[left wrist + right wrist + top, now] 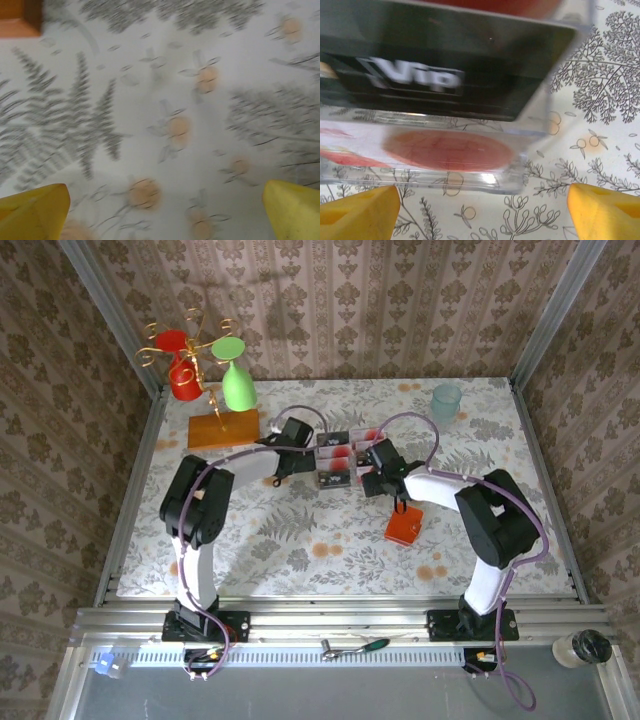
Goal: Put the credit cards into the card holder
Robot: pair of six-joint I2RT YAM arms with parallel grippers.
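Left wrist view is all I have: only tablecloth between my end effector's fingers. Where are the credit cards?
Observer: The credit cards lie clustered between the left end effector and the right end effector, seen from the top camera.
Operator: And the card holder?
Observer: The card holder lies on the cloth nearer the bases, beside the right arm and apart from the cards.
Operator: Is the right side gripping anything?
Observer: No. The right end effector is open, with a card's black strip lettered "Vip" just ahead of its fingertips.
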